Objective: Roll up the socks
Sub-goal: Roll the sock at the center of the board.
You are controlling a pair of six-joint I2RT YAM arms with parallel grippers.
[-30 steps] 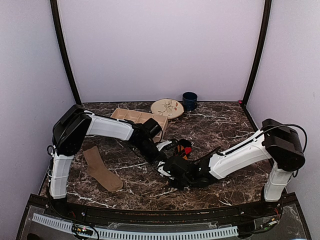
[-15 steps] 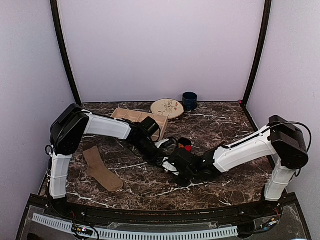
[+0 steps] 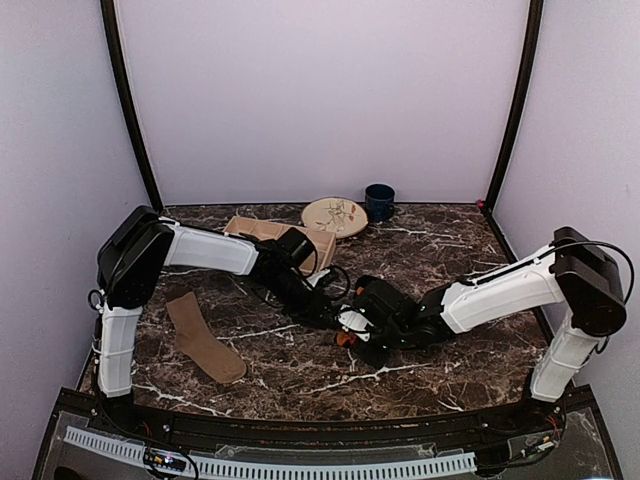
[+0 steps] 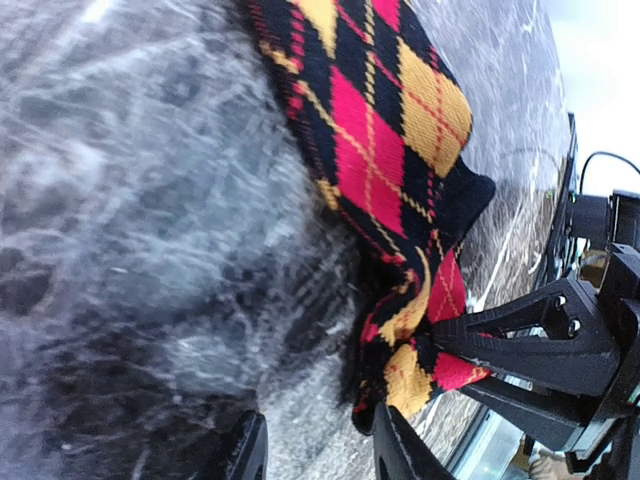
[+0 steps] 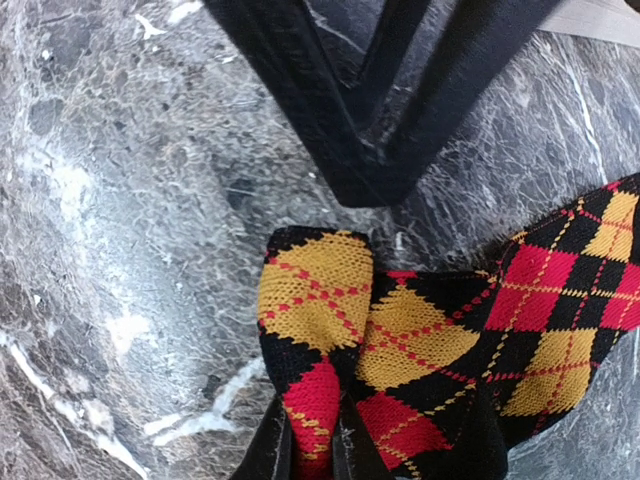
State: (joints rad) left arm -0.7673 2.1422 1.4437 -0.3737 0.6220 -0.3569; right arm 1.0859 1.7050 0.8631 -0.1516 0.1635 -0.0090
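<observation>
1. Dark veined marble forms the desk (image 3: 450, 250). It carries everything, and both arms reach to its middle, where the work is.
2. The right tool (image 5: 308, 452) is clenched on the doubled-over end of the black, red and yellow argyle knit sock (image 5: 420, 340), probably to keep the first fold from springing open.
3. The left tool (image 4: 320, 458) hovers just beside that sock, its fingers slightly parted with nothing between them. It seems placed to press or guide the fabric.
4. A pale wooden compartment tray (image 3: 262, 232) sits toward the back, out of the arms' way.
5. The plain tan sock (image 3: 203, 340) lies flat near the left arm's base, well apart from the tools and apparently not yet taken up.
6. The argyle sock itself lies mid-desk between the two tools, its body flat, so rolling looks barely begun.
7. A round patterned plate (image 3: 334, 216) and a small dark blue mug (image 3: 379, 201) stand at the back wall, unrelated to the task.
</observation>
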